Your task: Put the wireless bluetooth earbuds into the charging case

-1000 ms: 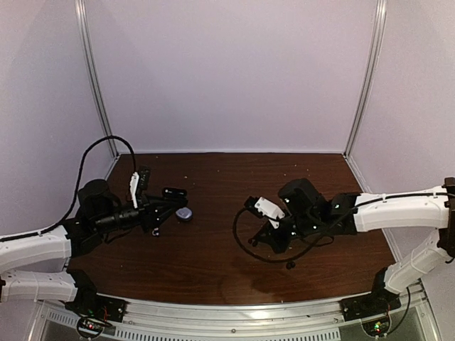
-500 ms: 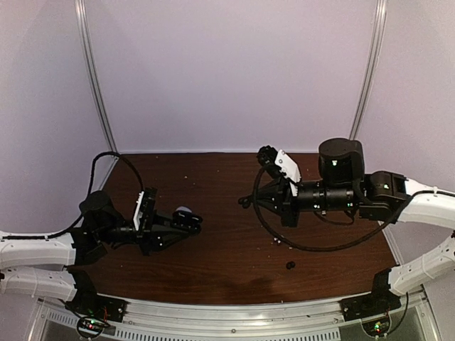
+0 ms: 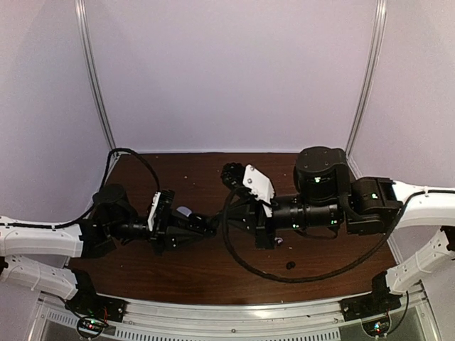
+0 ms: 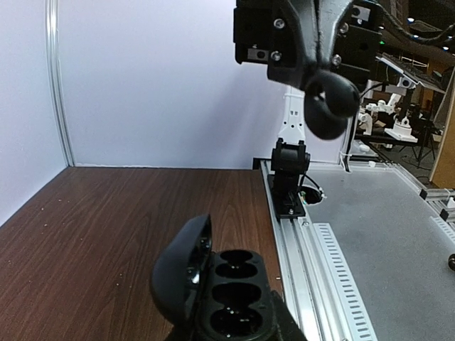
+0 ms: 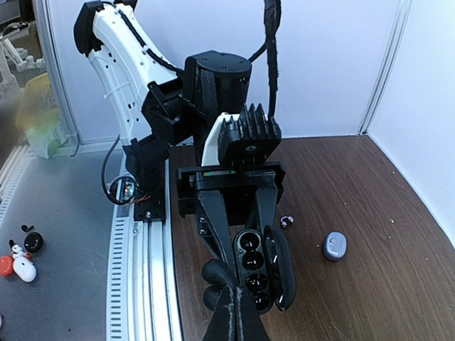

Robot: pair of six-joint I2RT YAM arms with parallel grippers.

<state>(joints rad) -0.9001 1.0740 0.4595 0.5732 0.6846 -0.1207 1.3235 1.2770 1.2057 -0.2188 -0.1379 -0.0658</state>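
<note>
Over the table (image 5: 370,177), my two arms meet nose to nose in mid-air. The left gripper (image 3: 203,227) is clamped on a dark hinged shell (image 5: 256,273). Its lid is swung open, and its row of round wells faces my right wrist camera, empty as far as I can see. The right gripper (image 4: 325,105) hangs close by with its fingers drawn together. Rounded dark lumps sit at the tip, and I cannot tell whether they are a held piece or the fingers themselves. A grey-blue case (image 5: 334,245) lies on the wood, apart from both grippers, and looks shut. One small pale earbud (image 5: 286,222) rests loose near it; I cannot find the second. I judge the job barely begun: the dark case is open, but both earbuds have yet to be seated, and nothing shows either done
</note>
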